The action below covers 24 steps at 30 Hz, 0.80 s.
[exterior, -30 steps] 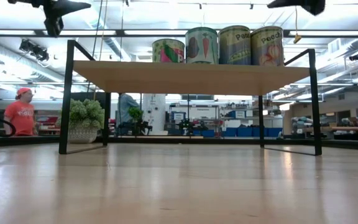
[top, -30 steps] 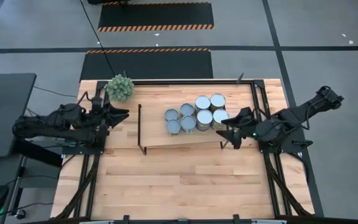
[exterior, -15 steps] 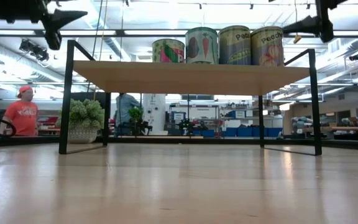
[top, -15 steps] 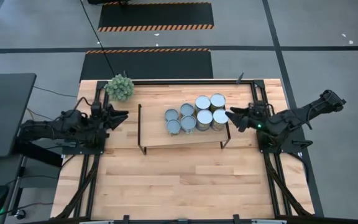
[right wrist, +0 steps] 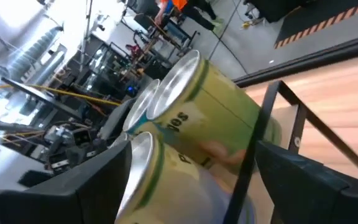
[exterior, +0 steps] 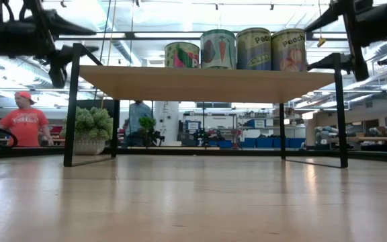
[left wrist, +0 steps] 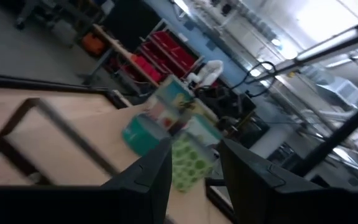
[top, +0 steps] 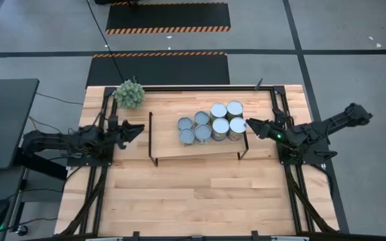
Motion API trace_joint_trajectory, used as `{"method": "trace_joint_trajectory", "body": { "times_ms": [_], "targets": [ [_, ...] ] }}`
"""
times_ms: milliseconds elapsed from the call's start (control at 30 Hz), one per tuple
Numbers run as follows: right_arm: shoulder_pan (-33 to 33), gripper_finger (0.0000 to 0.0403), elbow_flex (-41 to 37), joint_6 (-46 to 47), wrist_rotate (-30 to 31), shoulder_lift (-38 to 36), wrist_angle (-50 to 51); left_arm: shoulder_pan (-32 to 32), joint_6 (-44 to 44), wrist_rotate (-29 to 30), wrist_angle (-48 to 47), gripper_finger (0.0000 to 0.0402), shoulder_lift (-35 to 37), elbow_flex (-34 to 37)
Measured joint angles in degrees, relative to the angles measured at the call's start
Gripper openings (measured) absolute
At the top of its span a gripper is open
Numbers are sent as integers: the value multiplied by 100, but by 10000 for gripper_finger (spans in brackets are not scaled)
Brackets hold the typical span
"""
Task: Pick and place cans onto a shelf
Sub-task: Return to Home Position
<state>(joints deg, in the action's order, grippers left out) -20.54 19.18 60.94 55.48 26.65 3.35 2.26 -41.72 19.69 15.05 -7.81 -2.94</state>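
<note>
Several cans (top: 210, 123) stand upright in a tight cluster on the right half of the light-wood shelf (top: 169, 142); the low view shows their labelled sides (exterior: 236, 48) on the shelf board (exterior: 207, 82). My right gripper (top: 249, 125) is open and empty just right of the cluster, beside the shelf's right end frame; the cans fill its wrist view (right wrist: 197, 118). My left gripper (top: 139, 127) is part shut and empty left of the shelf's left end frame; its wrist view shows the cans (left wrist: 166, 127) farther off.
A green ball-shaped plant (top: 129, 94) stands at the table's far left corner. The shelf's black end frames (top: 151, 137) stand between each gripper and the board. Bare wood tabletop (top: 193, 194) lies in front of the shelf. People show in the room beyond (exterior: 25, 124).
My right gripper has drawn back from the near right of the cans, swung toward the far edge and sunk lower beside the shelf's right end. My left gripper has sunk lower and moved slightly toward the near edge. The cans have stayed put.
</note>
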Motion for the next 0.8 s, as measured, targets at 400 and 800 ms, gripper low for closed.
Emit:
{"method": "trace_joint_trajectory", "body": {
  "times_ms": [400,800],
  "targets": [
    [18,347,-790,-537,-544,-1465,-249,0,-264,1153,-304,141,9,242],
    [20,347,-1187,-960,-538,-2535,-299,217,-250,957,-232,141,10,247]
  ]
}}
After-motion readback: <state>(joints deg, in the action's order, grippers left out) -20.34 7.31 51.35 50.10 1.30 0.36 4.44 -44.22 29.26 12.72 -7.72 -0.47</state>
